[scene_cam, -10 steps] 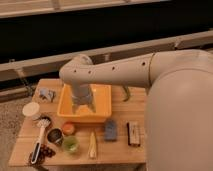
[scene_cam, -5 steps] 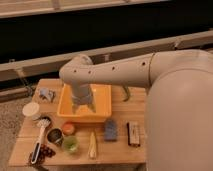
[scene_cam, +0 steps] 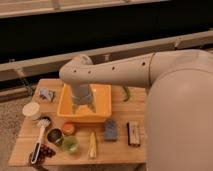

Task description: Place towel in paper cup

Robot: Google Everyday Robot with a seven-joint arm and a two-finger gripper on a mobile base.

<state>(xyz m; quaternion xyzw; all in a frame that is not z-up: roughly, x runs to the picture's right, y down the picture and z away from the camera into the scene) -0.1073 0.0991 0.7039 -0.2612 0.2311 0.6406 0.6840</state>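
Note:
A crumpled grey-blue towel [scene_cam: 46, 93] lies on the wooden table [scene_cam: 120, 150] at the back left, left of a yellow bin. A white paper cup [scene_cam: 31, 110] stands upright in front of the towel, near the table's left edge. My gripper [scene_cam: 83, 107] hangs from the beige arm [scene_cam: 110, 74] over the inside of the yellow bin [scene_cam: 102, 100], to the right of the towel and cup. Its two fingers point down, stand apart, and hold nothing.
In front of the bin are a white-handled brush [scene_cam: 40, 136], a dark bowl [scene_cam: 55, 136], an orange cup [scene_cam: 68, 129], a green cup [scene_cam: 71, 145], a yellow cob [scene_cam: 92, 145], a blue sponge [scene_cam: 110, 129] and a brown block [scene_cam: 133, 134]. A green object [scene_cam: 125, 92] lies at the back right.

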